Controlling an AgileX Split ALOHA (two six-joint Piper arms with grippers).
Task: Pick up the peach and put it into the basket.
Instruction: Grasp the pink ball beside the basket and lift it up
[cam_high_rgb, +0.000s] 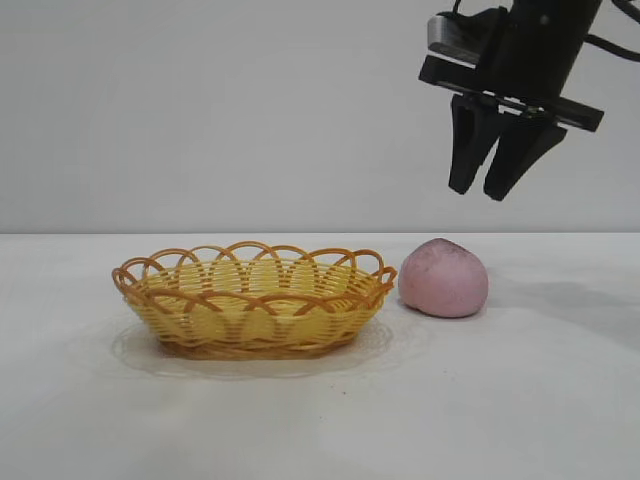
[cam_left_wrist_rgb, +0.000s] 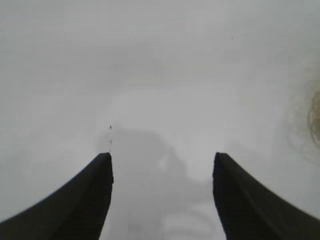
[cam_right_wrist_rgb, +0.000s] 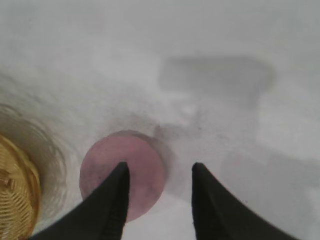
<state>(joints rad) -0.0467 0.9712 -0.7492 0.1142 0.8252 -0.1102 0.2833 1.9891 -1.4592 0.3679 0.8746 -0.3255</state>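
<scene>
The pink-mauve peach (cam_high_rgb: 444, 277) lies on the white table just right of the yellow wicker basket (cam_high_rgb: 254, 298), almost touching its rim. My right gripper (cam_high_rgb: 480, 192) hangs open and empty in the air above the peach, slightly to its right. In the right wrist view the peach (cam_right_wrist_rgb: 142, 167) lies below, partly behind one finger (cam_right_wrist_rgb: 112, 202), with the basket's edge (cam_right_wrist_rgb: 17, 190) beside it. My left gripper (cam_left_wrist_rgb: 162, 160) is open and empty over bare table; it does not show in the exterior view.
The white table (cam_high_rgb: 520, 400) stretches flat around the basket and peach. A plain grey wall stands behind. A blurred bit of the basket's rim (cam_left_wrist_rgb: 315, 117) shows at the edge of the left wrist view.
</scene>
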